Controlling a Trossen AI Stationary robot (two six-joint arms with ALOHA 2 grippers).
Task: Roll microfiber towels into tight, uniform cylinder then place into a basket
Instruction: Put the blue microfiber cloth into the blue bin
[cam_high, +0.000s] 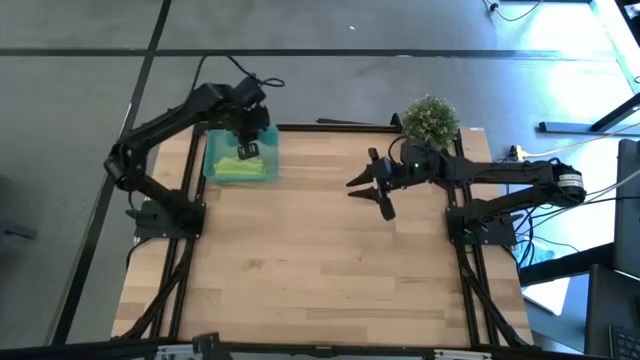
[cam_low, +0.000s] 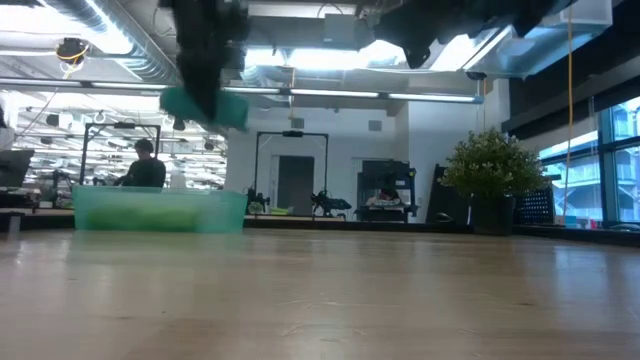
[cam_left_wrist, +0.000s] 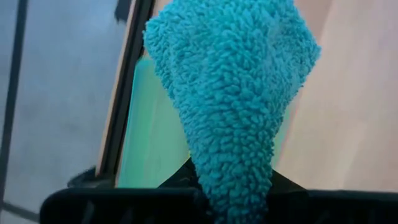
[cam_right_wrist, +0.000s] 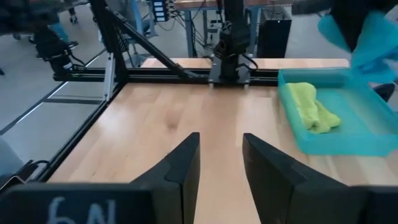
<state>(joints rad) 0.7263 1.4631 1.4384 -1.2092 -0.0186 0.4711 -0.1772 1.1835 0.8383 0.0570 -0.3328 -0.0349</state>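
Observation:
The teal basket (cam_high: 209, 160) stands at the table's far left edge, with the lime-green towel (cam_high: 240, 168) lying bunched inside it, also seen in the right wrist view (cam_right_wrist: 314, 107). My left gripper (cam_high: 248, 140) hangs over the basket, shut on the teal towel (cam_left_wrist: 230, 93). In the low view the teal towel (cam_low: 205, 105) shows above the basket (cam_low: 160, 212). My right gripper (cam_high: 375, 192) is open at the table's far right of middle, and nothing is between its fingers (cam_right_wrist: 221, 168). My left gripper pinches the teal towel's narrow gathered end (cam_left_wrist: 233, 180) between its fingers, coming from above and pointing steeply down. The towel itself hides the fingertips. The towel widens away from the fingers and hangs below them as a thick bundle, clear above the basket.
A potted plant (cam_high: 432, 120) stands at the table's far right, close behind my right arm. Bare wood (cam_high: 320, 260) fills the middle and near part of the table. Beyond the table a person (cam_low: 145, 168) sits in the room.

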